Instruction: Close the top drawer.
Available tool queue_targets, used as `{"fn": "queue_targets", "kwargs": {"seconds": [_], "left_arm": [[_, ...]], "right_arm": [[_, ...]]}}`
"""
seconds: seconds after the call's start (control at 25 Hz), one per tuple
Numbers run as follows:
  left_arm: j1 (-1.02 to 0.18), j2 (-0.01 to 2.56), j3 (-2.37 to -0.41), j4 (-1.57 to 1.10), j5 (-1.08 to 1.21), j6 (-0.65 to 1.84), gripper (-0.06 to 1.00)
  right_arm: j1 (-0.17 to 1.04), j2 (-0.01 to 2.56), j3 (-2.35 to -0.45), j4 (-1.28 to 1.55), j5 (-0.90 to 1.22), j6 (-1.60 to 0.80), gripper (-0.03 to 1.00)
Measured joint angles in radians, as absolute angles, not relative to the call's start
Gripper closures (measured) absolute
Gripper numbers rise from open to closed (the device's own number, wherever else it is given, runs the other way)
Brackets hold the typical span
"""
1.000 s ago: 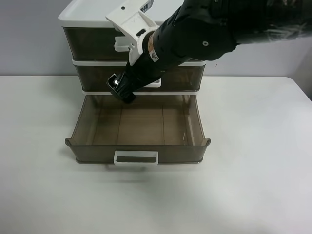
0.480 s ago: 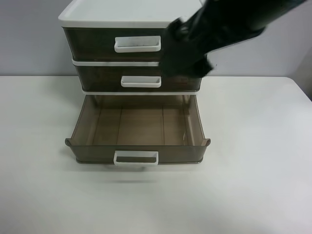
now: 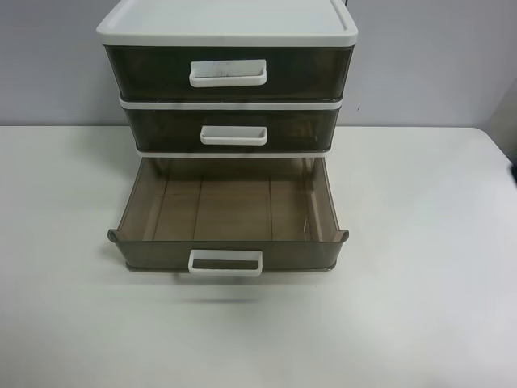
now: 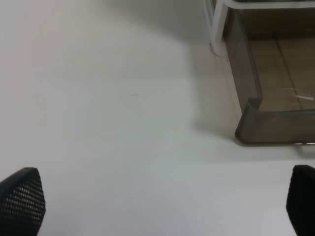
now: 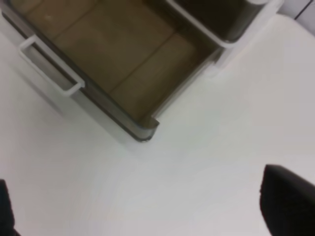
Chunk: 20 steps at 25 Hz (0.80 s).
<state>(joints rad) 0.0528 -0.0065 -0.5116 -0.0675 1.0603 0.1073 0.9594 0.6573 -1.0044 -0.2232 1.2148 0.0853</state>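
The top drawer [image 3: 153, 74] of the three-drawer cabinet is smoky brown with a long white loop handle [image 3: 228, 73]. It sits pushed in, flush under the white lid [image 3: 226, 24]. Only a bit of an arm shows at the right edge of the exterior high view. My right gripper [image 5: 147, 216] is open and empty over the white table, near the pulled-out bottom drawer's front corner [image 5: 142, 129]. My left gripper [image 4: 162, 206] is open and empty over the table, beside the bottom drawer's other front corner [image 4: 251, 115].
The middle drawer [image 3: 161, 129], with a shorter white handle, is pushed in. The bottom drawer [image 3: 230, 212] is pulled far out and is empty; its handle [image 3: 225, 263] faces the table's front. The white table [image 3: 420, 283] spreads around the cabinet.
The black arm that hung in front of the upper drawers has pulled back up and to the right, almost out of the exterior high view. The drawers have not moved.
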Motion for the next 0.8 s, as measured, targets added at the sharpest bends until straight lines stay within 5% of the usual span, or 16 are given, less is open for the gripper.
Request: {"fn": "queue_targets", "kwargs": {"seconds": [0.4,0.8], "left_arm": [[0.053,-0.007,-0.512,-0.068,1.06,0.107,-0.05],[0.053,-0.007,-0.512,-0.068,1.06,0.107,-0.05]], "right_arm": [[0.926,0.296,-0.771,-0.201,1.216,0.078,-0.01],[0.399,0.134,-0.538,-0.124,1.131,0.074,-0.01]]}}
